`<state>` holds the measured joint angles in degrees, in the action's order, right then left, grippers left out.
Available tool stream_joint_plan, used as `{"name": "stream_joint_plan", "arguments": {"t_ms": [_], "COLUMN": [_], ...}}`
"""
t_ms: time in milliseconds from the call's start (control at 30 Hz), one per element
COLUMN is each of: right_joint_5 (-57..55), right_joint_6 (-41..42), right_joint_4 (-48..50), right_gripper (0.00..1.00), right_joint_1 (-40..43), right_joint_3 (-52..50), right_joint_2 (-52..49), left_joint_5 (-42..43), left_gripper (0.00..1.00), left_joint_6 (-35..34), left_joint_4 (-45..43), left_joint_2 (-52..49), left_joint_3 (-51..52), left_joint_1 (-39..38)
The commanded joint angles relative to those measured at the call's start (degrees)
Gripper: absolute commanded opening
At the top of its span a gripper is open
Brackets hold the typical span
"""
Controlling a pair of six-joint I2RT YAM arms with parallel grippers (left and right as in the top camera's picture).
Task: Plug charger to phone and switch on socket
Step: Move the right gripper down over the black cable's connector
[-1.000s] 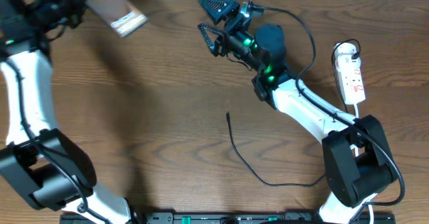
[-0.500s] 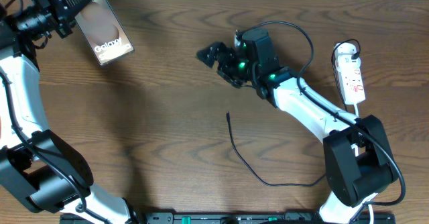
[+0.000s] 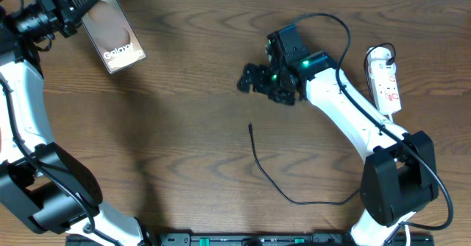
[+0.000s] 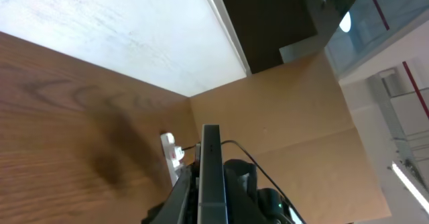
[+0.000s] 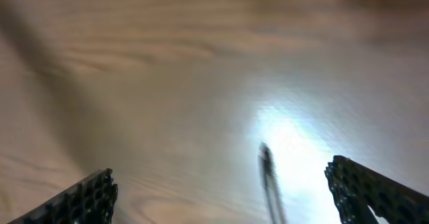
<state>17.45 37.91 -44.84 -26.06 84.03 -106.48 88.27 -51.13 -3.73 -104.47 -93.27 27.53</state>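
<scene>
the left gripper (image 3: 73, 4) is clamped on the phone (image 3: 114, 29), far across the table (image 3: 184, 128) from the socket (image 3: 385, 80); the right gripper (image 3: 259, 80) gapes wide and empty (its wrist view is blurred) above the charger (image 3: 251, 132) tip, nearer the socket

Overhead view: white lettering "Galaxy" reads on the face of the phone (image 3: 112, 26); the characters after it are too small to read. Red markings on the socket (image 3: 384, 80) are not legible. Wrist views: no readable text.
</scene>
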Motion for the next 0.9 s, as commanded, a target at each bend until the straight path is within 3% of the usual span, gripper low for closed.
{"name": "stream_joint_plan", "arguments": {"t_ms": [0, 333, 800, 867], "right_joint_5": [-2.0, -2.1, -2.8, -4.2], "right_joint_6": [-2.8, -3.2, -1.5, -0.6], "right_joint_4": [-3.6, -11.8, -11.0, -11.4], "right_gripper": [0.99, 0.99, 0.99, 0.95], "right_joint_1": [-0.3, -4.5, -10.4, -10.4], "right_joint_3": [0.7, 0.7, 0.7, 0.7], "right_joint_2": [-1.3, -7.3, -12.3, -12.4], "left_joint_5": [1.8, 1.8, 1.8, 1.8], "left_gripper": [0.07, 0.08, 0.08, 0.07], "left_joint_6": [0.3, 0.8, 1.0, 1.4], "left_joint_4": [-0.5, -0.5, -0.4, -0.4], "left_joint_2": [0.7, 0.6, 0.6, 0.7], "left_joint_3": [-0.5, -0.4, -0.4, -0.4], "left_joint_1": [0.0, 0.0, 0.0, 0.0]}}
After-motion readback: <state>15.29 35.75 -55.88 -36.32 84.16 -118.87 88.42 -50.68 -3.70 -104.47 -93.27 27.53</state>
